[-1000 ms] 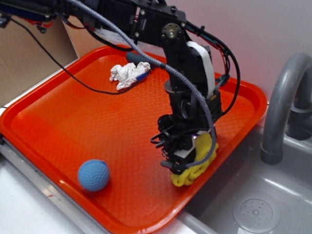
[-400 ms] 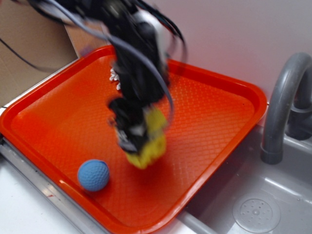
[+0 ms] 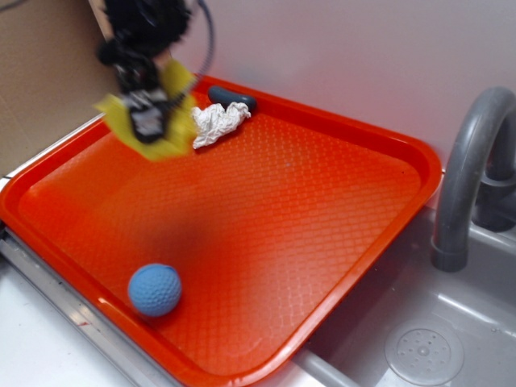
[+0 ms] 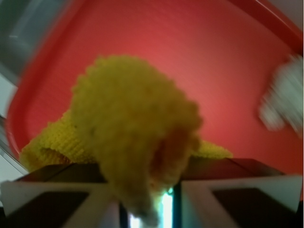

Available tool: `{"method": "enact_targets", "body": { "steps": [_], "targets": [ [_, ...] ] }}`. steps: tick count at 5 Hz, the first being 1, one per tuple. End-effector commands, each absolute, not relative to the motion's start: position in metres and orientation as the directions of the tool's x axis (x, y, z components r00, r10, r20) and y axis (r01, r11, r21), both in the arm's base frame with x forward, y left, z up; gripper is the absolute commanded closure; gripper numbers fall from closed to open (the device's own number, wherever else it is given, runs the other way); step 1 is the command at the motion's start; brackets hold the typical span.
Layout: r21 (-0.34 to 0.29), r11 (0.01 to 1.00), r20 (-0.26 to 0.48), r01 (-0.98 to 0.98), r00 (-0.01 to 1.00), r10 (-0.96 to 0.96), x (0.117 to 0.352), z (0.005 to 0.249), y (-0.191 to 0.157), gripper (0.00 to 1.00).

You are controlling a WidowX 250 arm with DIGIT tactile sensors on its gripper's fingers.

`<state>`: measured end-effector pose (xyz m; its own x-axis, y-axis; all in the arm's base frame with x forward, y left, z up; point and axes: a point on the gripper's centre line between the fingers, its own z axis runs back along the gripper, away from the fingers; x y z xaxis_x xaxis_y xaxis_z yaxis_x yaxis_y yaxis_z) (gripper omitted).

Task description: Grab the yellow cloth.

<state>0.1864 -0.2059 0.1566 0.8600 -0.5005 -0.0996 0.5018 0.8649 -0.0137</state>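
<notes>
Aloft | end effector (image 3: 147, 121) clamps yellow cloth (image 3: 165, 139) | near tray (image 3: 387, 218) far-left rim | centre bare

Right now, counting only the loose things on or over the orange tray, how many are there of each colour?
Yellow: 1, the yellow cloth held in the gripper above the tray
White: 1, the crumpled white rag
Blue: 1, the blue ball
Dark grey: 1, a small rounded object behind the rag
Total: 4
</notes>
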Motion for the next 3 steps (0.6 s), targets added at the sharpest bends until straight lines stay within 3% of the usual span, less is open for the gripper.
{"method": "enact_targets", "body": {
  "steps": [1,2,3],
  "targets": [
    [0.087,0.996,0.005,-0.002,1.0,0.001,0.157,0.237,-0.19,1.0],
    [0.065,0.976,0.061,-0.207,0.977,0.203,0.166,0.233,-0.187,1.0],
    [0.041,0.974,0.017,-0.224,0.975,0.223,0.171,0.237,-0.18,1.0]
  ]
}}
